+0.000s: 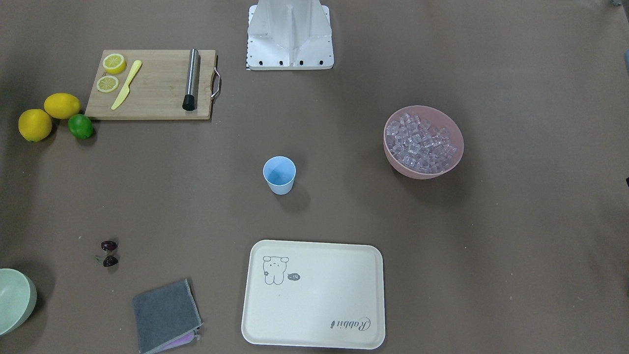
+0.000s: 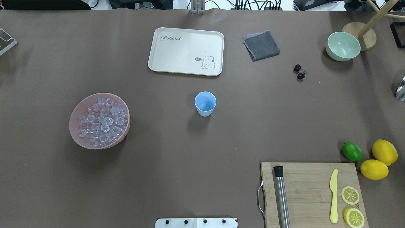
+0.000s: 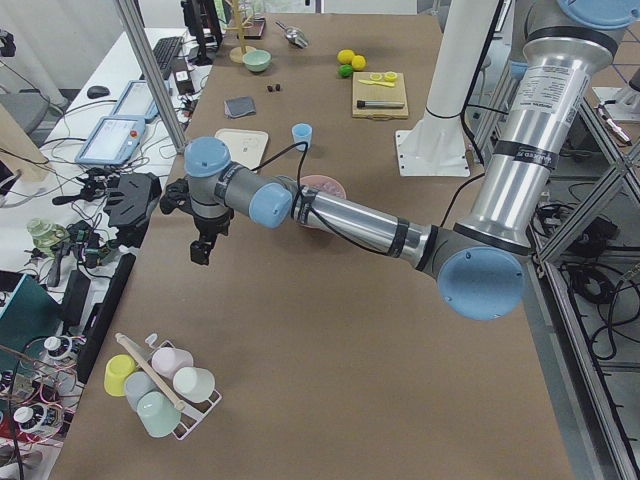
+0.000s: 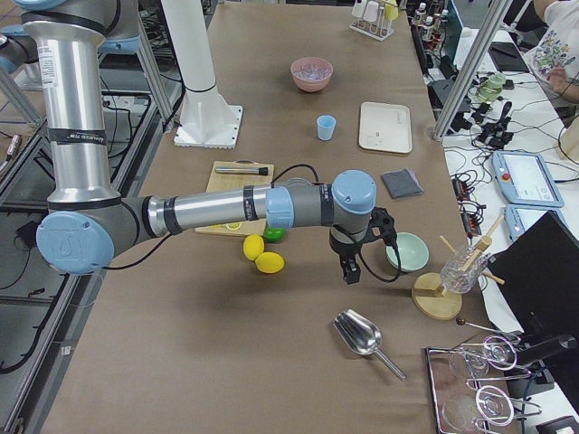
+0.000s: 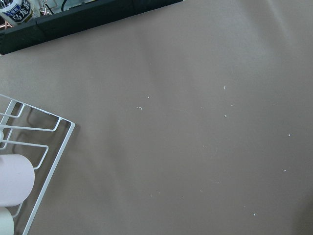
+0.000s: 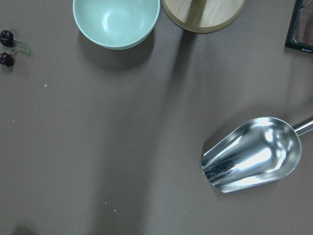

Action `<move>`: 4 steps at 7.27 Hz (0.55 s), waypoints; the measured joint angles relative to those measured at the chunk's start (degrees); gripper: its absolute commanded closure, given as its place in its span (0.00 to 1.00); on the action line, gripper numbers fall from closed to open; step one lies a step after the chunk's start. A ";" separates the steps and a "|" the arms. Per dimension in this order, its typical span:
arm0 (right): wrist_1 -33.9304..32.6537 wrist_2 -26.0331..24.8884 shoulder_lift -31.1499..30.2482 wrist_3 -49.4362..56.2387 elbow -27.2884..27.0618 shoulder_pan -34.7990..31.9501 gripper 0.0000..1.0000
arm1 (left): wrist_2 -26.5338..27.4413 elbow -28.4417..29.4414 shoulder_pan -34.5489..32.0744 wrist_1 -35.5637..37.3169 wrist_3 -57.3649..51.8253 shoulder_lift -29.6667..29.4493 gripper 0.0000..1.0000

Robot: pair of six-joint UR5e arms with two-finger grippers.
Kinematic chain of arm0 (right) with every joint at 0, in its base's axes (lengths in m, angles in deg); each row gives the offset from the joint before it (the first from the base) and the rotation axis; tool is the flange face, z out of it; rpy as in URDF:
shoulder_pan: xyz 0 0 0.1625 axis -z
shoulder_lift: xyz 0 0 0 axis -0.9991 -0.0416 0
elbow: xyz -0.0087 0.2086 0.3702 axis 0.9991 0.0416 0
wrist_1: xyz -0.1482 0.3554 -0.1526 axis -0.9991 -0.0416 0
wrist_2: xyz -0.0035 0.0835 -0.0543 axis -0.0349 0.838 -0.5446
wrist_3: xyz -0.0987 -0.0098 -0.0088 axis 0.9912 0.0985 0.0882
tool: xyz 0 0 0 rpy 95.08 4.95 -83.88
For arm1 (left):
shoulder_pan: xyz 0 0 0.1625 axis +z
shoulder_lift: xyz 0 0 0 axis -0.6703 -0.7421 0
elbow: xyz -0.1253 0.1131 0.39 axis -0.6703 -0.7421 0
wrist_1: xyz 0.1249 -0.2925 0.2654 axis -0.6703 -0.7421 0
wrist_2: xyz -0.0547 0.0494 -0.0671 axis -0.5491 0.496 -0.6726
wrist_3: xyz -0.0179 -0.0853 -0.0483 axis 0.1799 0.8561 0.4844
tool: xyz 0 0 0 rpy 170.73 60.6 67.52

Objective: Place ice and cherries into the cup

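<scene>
Black left gripper (image 3: 202,248): hangs over the brown-covered table (image 2: 190,158) at the robot's left end, near a white wire rack of pastel cups (image 3: 165,390); seen side-on only, its opening cannot be told
Right gripper (image 4: 349,269): hangs at the opposite end, between two yellow lemons (image 4: 262,255) and a pale green bowl (image 2: 343,46), near a shiny metal scoop (image 6: 252,154); grip likewise impossible to judge
Light blue plastic cup (image 2: 205,103): upright at mid-table
Clear ice cubes (image 2: 102,122): heaped in a wide pink bowl (image 2: 77,107), well to the cup's left
Dark maroon cherries (image 2: 299,72): lying on the table between a folded grey cloth (image 2: 261,45) and the green bowl
</scene>
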State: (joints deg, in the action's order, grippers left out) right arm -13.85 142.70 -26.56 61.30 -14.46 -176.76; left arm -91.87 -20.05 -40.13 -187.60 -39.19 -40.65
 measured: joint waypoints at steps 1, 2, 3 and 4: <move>-0.01 -0.03 0.03 -0.02 0.03 0.09 0.01 | 0.00 0.07 0.23 0.09 0.01 -0.47 0.02; -0.02 -0.02 -0.02 -0.06 0.12 0.14 0.01 | -0.05 0.16 0.63 -0.02 -0.06 -0.83 0.02; -0.03 0.00 -0.05 -0.07 0.22 0.20 0.01 | -0.12 -0.16 1.39 -0.33 -0.26 -0.81 0.02; -0.03 0.00 -0.03 -0.08 0.26 0.24 0.01 | 0.13 -0.82 2.67 -1.07 -0.34 -0.41 0.02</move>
State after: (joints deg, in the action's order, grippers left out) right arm -13.88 142.70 -26.60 61.21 -14.20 -176.52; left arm -91.74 -20.87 -37.45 -188.67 -39.54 -41.07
